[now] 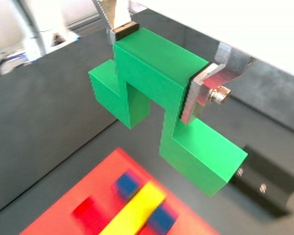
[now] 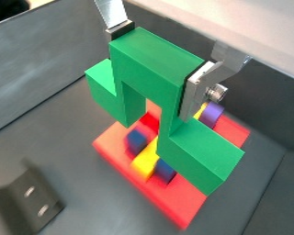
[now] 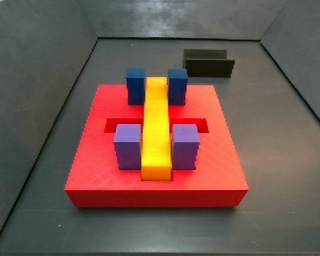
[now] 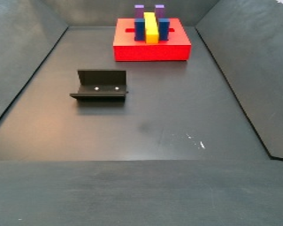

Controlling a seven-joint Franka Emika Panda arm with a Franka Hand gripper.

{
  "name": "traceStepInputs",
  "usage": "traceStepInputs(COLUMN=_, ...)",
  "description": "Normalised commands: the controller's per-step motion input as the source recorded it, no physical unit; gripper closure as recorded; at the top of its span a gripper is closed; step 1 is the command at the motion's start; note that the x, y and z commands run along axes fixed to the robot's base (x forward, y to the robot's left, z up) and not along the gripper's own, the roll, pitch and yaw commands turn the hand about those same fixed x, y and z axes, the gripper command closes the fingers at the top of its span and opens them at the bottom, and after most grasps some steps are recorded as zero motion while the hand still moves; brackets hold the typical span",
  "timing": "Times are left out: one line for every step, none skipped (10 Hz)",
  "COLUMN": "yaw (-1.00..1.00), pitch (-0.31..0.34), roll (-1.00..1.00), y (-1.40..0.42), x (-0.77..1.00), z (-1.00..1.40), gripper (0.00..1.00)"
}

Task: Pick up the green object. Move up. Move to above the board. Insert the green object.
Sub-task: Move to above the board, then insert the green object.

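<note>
The gripper (image 1: 162, 60) is shut on the green object (image 1: 156, 83), its silver fingers clamping the raised centre cube, also seen in a wrist view (image 2: 156, 78) with the gripper (image 2: 160, 66). The piece hangs in the air with its two lower cubes pointing down. The red board (image 2: 117, 147) lies below it, partly hidden by the piece; in a wrist view (image 1: 76, 197) the board lies off to one side. Both side views show the board (image 3: 96, 170) (image 4: 150, 51) with its yellow bar (image 3: 156, 125), but neither the gripper nor the green object.
Blue blocks (image 3: 136, 85) and purple blocks (image 3: 129, 148) flank the yellow bar on the board. The dark fixture (image 4: 100, 86) stands on the grey floor apart from the board, also in a side view (image 3: 208, 63). Grey walls enclose the floor.
</note>
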Motion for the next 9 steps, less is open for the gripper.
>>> traceStepInputs(yaw=-0.01, pitch=0.177, roll=0.03, y=-0.77, x=0.23, z=0.14, gripper=1.0)
traceStepInputs(yaw=0.0, pitch=0.16, roll=0.04, y=-0.4, x=0.16, z=0.08, gripper=1.0)
traceStepInputs(yaw=0.0, pitch=0.12, roll=0.03, y=-0.21, x=0.1, z=0.05, gripper=1.0)
traceStepInputs(yaw=0.0, pitch=-0.029, roll=0.0, y=-0.03, x=0.01, z=-0.05, gripper=1.0)
traceStepInputs(yaw=0.0, pitch=-0.093, roll=0.0, y=-0.06, x=0.16, z=-0.39, gripper=1.0)
traceStepInputs(yaw=0.0, pitch=0.0, roll=0.12, y=-0.13, x=0.41, z=-0.71, gripper=1.0)
traceStepInputs(yaw=0.0, pitch=0.0, roll=0.1, y=-0.15, x=0.36, z=-0.92, gripper=1.0)
traceStepInputs(yaw=0.0, pitch=-0.011, roll=0.1, y=-0.16, x=0.27, z=-0.93, gripper=1.0)
traceStepInputs(yaw=0.0, pitch=-0.024, roll=0.14, y=-0.19, x=0.16, z=-0.9, gripper=1.0)
